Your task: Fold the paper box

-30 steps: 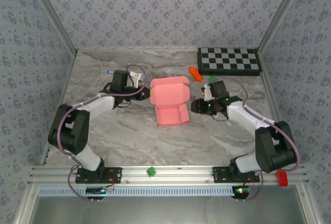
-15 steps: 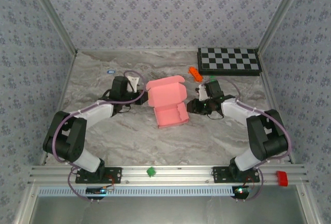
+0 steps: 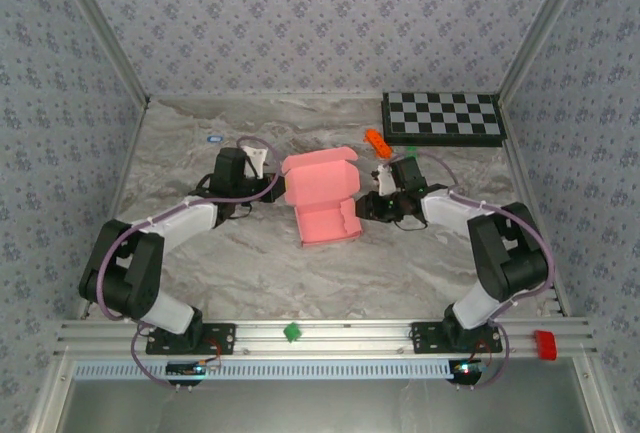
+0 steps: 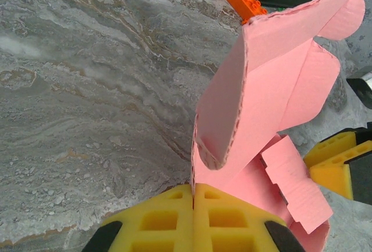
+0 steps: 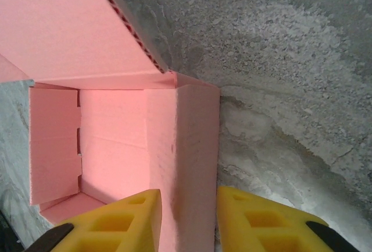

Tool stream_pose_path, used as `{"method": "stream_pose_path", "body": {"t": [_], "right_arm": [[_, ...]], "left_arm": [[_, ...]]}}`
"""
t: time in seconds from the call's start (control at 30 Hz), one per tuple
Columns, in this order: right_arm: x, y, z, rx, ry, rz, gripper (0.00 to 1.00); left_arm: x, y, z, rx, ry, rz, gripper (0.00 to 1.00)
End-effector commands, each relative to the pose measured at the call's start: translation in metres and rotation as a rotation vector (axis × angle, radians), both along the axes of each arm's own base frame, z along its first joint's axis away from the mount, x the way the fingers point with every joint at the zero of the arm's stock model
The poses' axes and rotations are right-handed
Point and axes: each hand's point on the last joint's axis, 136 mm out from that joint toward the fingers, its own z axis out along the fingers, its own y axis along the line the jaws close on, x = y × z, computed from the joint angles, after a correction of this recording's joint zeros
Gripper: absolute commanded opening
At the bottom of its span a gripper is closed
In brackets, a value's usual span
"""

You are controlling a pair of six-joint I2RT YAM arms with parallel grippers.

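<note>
The salmon-pink paper box stands mid-table as a half-formed tray, its lid flap raised at the back. My left gripper is at the box's left side. In the left wrist view this gripper is shut on the thin edge of the paper box. My right gripper is at the box's right side. In the right wrist view its yellow fingers straddle the right wall of the box, one inside and one outside, with my right gripper still closing on that wall.
A small orange block lies just behind the box, near a checkerboard at the back right. A tiny blue item sits at the back left. A green piece rests on the front rail.
My right gripper has moved left to the box and narrowed around its right wall. My left gripper and the box shifted slightly left and toward the front.
</note>
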Motion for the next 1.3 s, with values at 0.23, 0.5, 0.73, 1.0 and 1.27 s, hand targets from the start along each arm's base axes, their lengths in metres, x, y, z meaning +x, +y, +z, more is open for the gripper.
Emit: {"method": "stream_pose_path", "body": {"t": [0.23, 0.5, 0.73, 1.0, 1.27], "right_arm": [[0.002, 0.011, -0.005, -0.005, 0.016, 0.019, 0.24], [0.001, 0.002, -0.014, -0.137, -0.005, 0.011, 0.19], [-0.002, 0.001, -0.021, -0.232, -0.008, 0.035, 0.16], [-0.003, -0.002, -0.025, -0.343, -0.028, 0.046, 0.16], [-0.002, -0.010, -0.028, -0.463, -0.035, 0.026, 0.13]], "left_arm": [[0.002, -0.002, 0.009, -0.014, -0.028, 0.006, 0.00], [0.002, -0.002, 0.008, -0.017, -0.027, 0.004, 0.00], [0.001, -0.003, 0.006, -0.015, -0.022, 0.002, 0.00], [0.002, -0.003, 0.006, -0.014, -0.021, 0.001, 0.00], [0.003, -0.005, 0.005, -0.013, -0.019, -0.003, 0.00]]}}
